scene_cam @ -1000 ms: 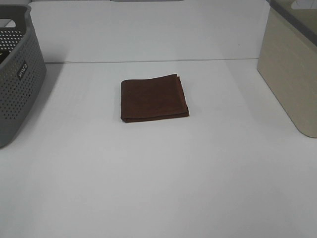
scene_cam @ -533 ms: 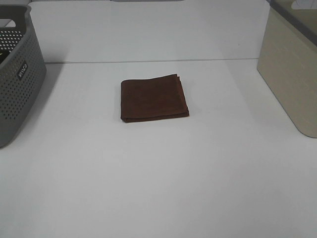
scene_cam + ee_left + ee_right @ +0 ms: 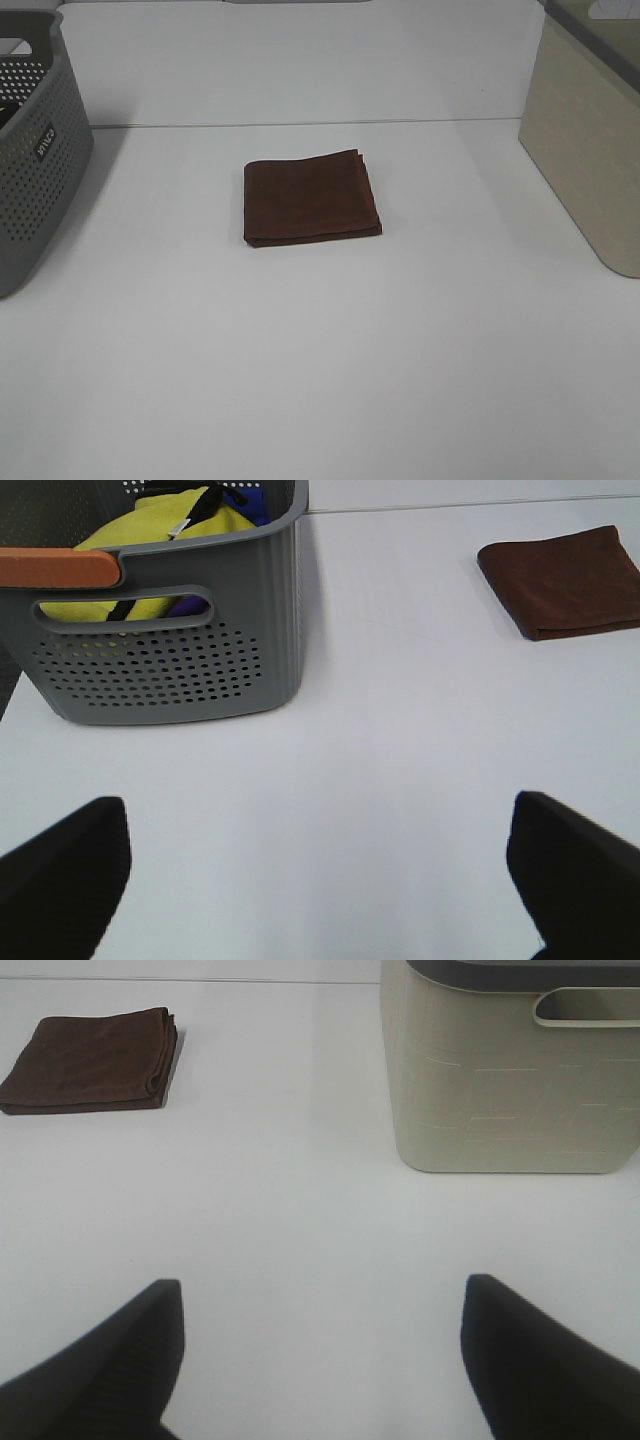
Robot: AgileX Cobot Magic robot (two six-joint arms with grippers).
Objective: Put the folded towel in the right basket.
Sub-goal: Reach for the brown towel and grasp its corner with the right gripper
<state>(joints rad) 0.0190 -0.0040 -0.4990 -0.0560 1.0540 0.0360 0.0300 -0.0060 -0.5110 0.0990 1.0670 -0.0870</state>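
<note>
desk [image 3: 320,380]: flat matte white top, thin seam line along the far side.
right basket [image 3: 590,150]: beige, rigid smooth walls with faint embossed brick-like lines, dark grey rim, slot handle, rounded corners. It sits at the desk's right edge.
left basket [image 3: 30,170]: grey plastic, walls perforated with rows of small round holes, slot handle, orange bar [image 3: 60,567] on the rim. Inside is yellow fabric [image 3: 150,540] with a black strap, plus something blue.
folded towel [image 3: 312,198]: dark brown cloth, roughly square, layered edges visible along one side. It lies flat mid-desk between the two baskets, well apart from both.
left pincer [image 3: 318,875]: black fingers spread wide over bare desk, near the left basket.
right pincer [image 3: 320,1355]: fingers likewise apart over bare desk, near the right basket.
</note>
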